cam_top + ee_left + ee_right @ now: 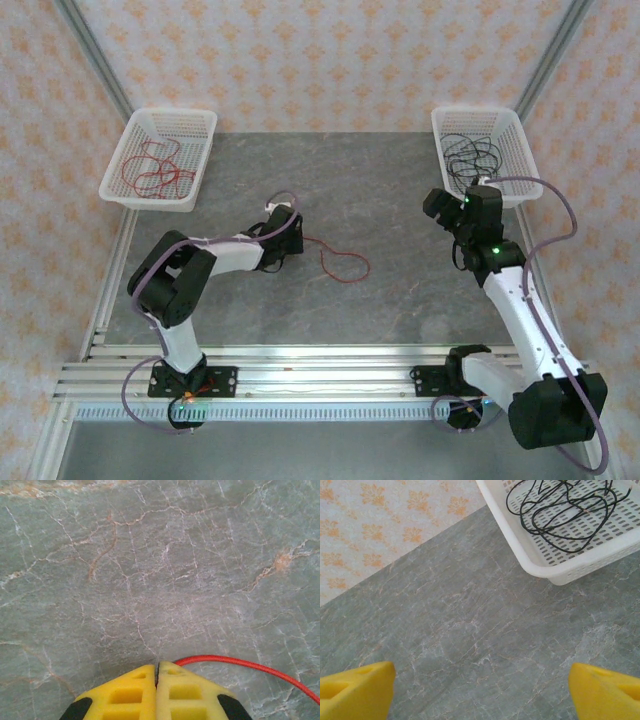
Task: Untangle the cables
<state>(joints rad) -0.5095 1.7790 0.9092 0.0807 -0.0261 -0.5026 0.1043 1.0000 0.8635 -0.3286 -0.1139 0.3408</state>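
Step in hand: grasp of loose red cable (340,262) on mid tabletop (400,300). Left tool (158,666) fully closed, cable end apparently pinched at tips. Right tool (480,685) wide open, empty, near far-right basket (540,566) of black cables (560,510). Next move: lift gently, carry to far-left basket (150,197) holding red cables (158,172); slip likely with so thin a strand.

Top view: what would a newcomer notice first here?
A lone red cable snakes across the middle of the grey table, its end pinched in the shut left gripper. At the far corners sit two white baskets: the left basket holds red cables, the right basket black cables. The right gripper hangs open beside that one.
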